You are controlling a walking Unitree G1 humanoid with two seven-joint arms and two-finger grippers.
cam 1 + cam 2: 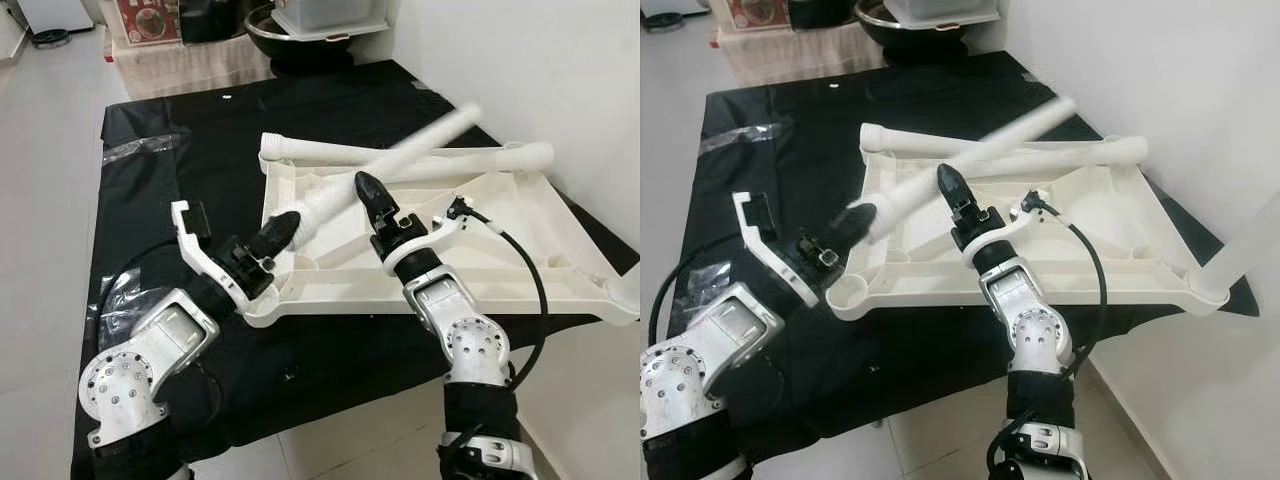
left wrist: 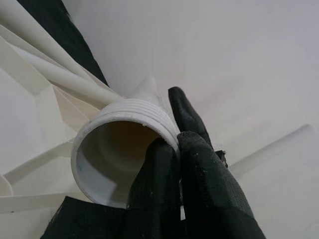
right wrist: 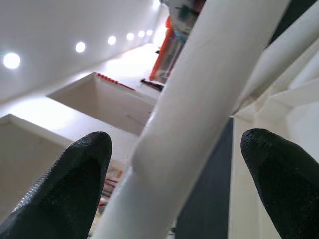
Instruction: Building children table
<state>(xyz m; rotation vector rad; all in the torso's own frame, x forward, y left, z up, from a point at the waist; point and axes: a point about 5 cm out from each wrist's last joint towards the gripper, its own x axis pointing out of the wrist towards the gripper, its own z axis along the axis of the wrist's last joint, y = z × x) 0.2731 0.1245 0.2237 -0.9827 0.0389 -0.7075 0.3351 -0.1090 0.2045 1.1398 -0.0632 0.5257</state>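
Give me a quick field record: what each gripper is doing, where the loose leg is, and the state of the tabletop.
left gripper: shut on the threaded end of the loose leg
right gripper: open, fingers either side of the leg's shaft
loose leg: tilted above the tabletop, not yet screwed in
tabletop: upside down on the black-covered table
other leg: lying along the tabletop's far edge

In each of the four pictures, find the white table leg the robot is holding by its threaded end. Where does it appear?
Left eye view: table leg, slanting up from centre.
Right eye view: same leg, upper centre.
Left wrist view: its threaded open end, pinched by the left gripper.
Right wrist view: diagonal shaft between open fingers.
Shared landmark: upturned white tabletop.
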